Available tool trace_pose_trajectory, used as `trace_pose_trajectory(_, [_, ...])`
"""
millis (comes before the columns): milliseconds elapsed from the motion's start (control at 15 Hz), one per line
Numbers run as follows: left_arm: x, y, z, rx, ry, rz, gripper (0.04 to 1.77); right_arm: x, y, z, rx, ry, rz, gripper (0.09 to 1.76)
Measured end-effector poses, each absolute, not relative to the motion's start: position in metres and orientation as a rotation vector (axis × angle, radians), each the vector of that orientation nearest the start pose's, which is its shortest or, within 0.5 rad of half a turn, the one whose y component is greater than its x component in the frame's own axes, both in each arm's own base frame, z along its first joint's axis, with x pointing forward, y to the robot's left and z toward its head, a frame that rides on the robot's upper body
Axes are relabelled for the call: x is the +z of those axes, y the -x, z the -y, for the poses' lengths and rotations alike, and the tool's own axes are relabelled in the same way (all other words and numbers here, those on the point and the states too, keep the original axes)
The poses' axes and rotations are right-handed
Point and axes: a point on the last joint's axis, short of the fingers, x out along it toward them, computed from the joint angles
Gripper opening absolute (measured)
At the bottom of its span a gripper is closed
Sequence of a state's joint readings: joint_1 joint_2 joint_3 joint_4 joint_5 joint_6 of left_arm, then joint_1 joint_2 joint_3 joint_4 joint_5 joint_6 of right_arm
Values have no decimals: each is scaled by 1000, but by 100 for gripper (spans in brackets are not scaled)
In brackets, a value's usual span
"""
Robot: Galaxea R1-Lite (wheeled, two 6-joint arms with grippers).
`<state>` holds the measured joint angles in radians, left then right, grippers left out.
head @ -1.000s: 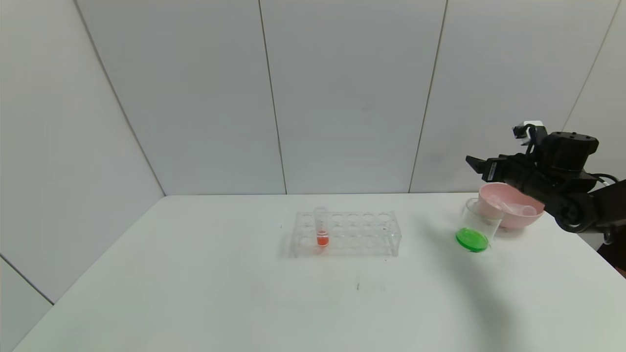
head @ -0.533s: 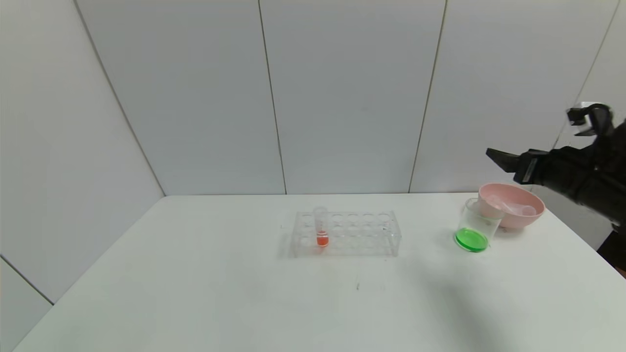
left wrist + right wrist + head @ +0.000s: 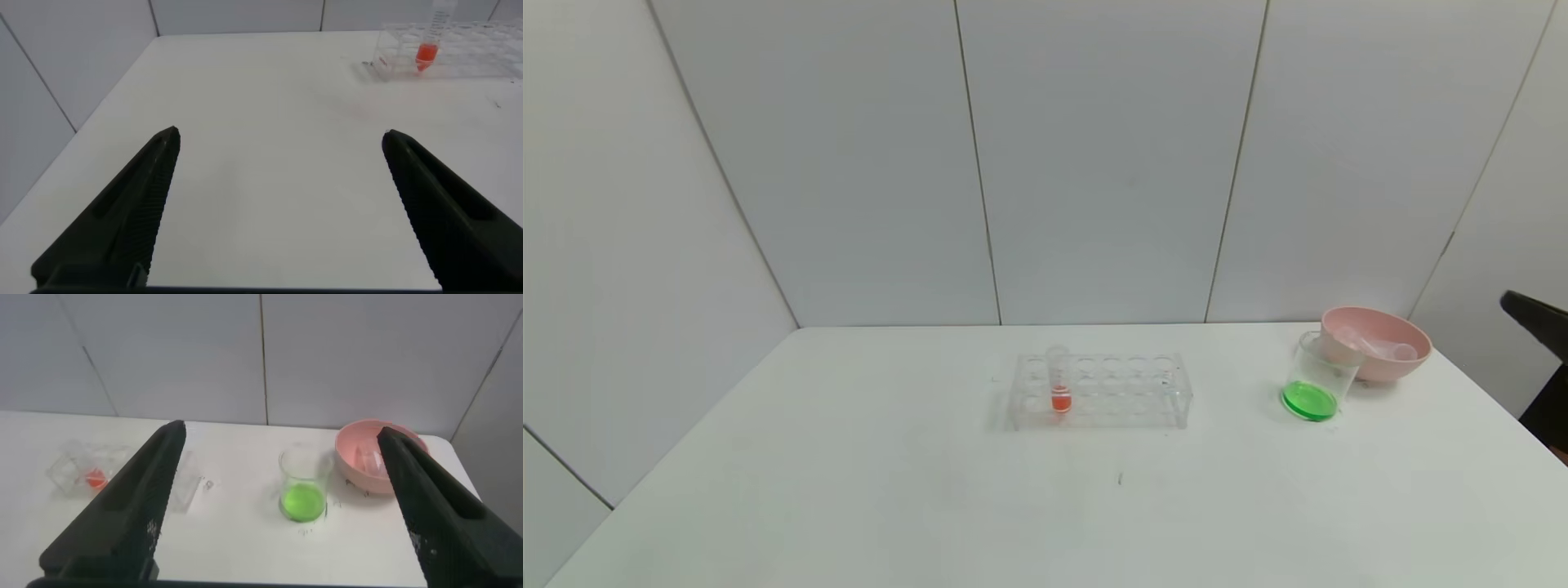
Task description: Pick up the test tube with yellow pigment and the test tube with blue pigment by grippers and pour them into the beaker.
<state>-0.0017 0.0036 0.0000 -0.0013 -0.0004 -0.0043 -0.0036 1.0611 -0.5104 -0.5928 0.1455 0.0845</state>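
The beaker (image 3: 1312, 382) (image 3: 306, 488) stands at the table's right with green liquid in its bottom. No test tube with yellow pigment or with blue pigment is in view. Clear empty tubes (image 3: 1380, 347) lie in the pink bowl (image 3: 1388, 367). My right gripper (image 3: 280, 429) is open and empty, pulled back from the beaker and bowl. In the head view only one of its fingers (image 3: 1534, 316) pokes in at the right edge. My left gripper (image 3: 279, 133) is open and empty above bare table (image 3: 270, 122), far from the rack.
A clear many-holed rack (image 3: 1101, 390) (image 3: 458, 53) stands mid-table and holds one tube with orange-red liquid (image 3: 1060, 390) (image 3: 427, 45). The pink bowl (image 3: 372, 457) touches the beaker's far side near the table's right edge. Grey wall panels stand behind.
My right arm has drawn back from above the bowl to the right and nearly left the head view. Its jaws have spread wider. Beaker, bowl and rack have not moved.
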Motion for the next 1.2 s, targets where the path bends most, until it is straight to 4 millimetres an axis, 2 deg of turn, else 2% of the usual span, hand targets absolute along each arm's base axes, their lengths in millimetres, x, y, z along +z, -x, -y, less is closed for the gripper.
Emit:
trace_pose_trajectory(133, [76,23,0,-2,4,-2,176,240,-99,-3,142,-77,53,169])
trace_pose_trajectory(400, [76,23,0,-2,4,-3,176,233,-12,-3,135,5,211,170])
trace_pose_trajectory(533, [76,23,0,-2,4,-2,176,222,23,-3,134,38,291,170])
trace_pose_trajectory(733, [76,23,0,-2,4,-2,176,203,61,-3,94,56,407,170])
trace_pose_trajectory(800, [76,23,0,-2,4,-2,176,196,66,-1,37,48,422,170])
trace_pose_trajectory(933, [76,23,0,-2,4,-2,176,178,65,0,-20,39,406,170])
trace_pose_trajectory(1200, [76,23,0,-2,4,-2,176,120,37,0,-9,55,206,170])
